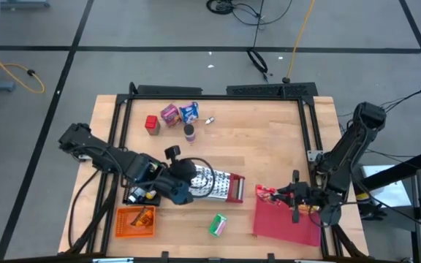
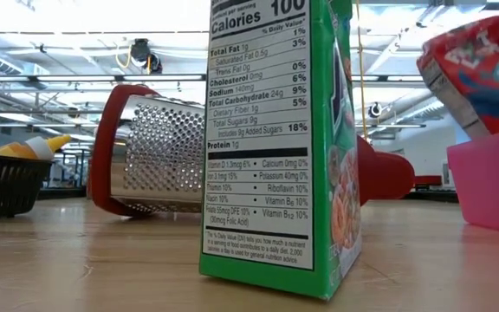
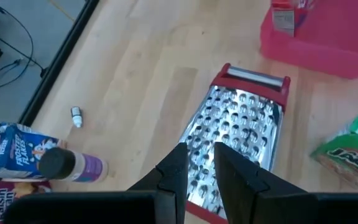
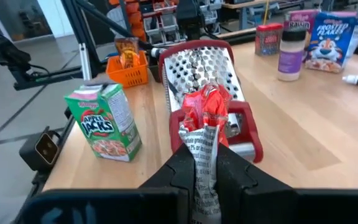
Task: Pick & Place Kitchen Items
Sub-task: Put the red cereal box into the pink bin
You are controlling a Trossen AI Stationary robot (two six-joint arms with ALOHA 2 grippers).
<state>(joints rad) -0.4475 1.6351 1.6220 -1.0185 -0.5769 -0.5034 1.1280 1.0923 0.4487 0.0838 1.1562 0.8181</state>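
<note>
Right wrist view: right hand (image 4: 204, 163) pinches a red packet (image 4: 205, 121) (long axis upright); left hand (image 3: 199, 163) stands narrow over the grater (image 3: 241, 134).

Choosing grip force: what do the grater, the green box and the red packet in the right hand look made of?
Grater: shiny perforated steel, probably, with a glossy red plastic-looking end. Green box: printed cardboard, folded edges. Red packet: crinkled glossy film, seemingly foil or plastic, pinched in the right hand.

It was a robot lab or workshop, not a real kitchen. A wooden table (image 1: 269, 153) with a black metal frame (image 1: 218, 93) stood on a grey tiled floor (image 1: 159, 29). Loose cables (image 1: 6, 66) lay there, and bright strip lights (image 2: 50, 39) hung from an open industrial ceiling.
</note>
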